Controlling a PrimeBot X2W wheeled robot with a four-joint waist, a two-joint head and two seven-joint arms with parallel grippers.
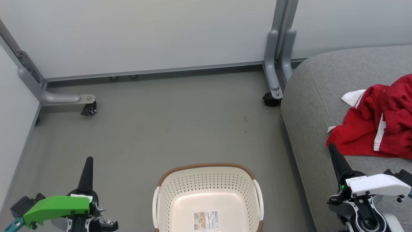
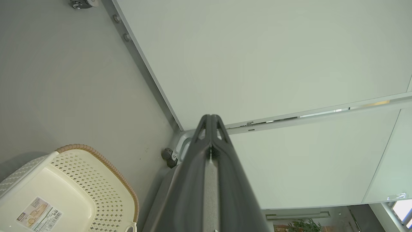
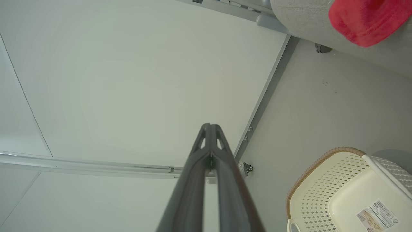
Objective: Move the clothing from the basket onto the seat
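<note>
The red clothing with white stripes lies bunched on the grey seat at the right; a fold of the clothing also shows on the seat in the right wrist view. The cream basket with its brown rim stands on the floor at bottom centre, holding nothing but a paper label. My left gripper is shut, left of the basket. My right gripper is shut, its tip just below the clothing's lower edge, right of the basket. Both pairs of fingers are pressed together on nothing.
Pale partition panels close off the back and the left. Their grey feet with castors stand on the grey floor. The right foot sits close to the seat's corner.
</note>
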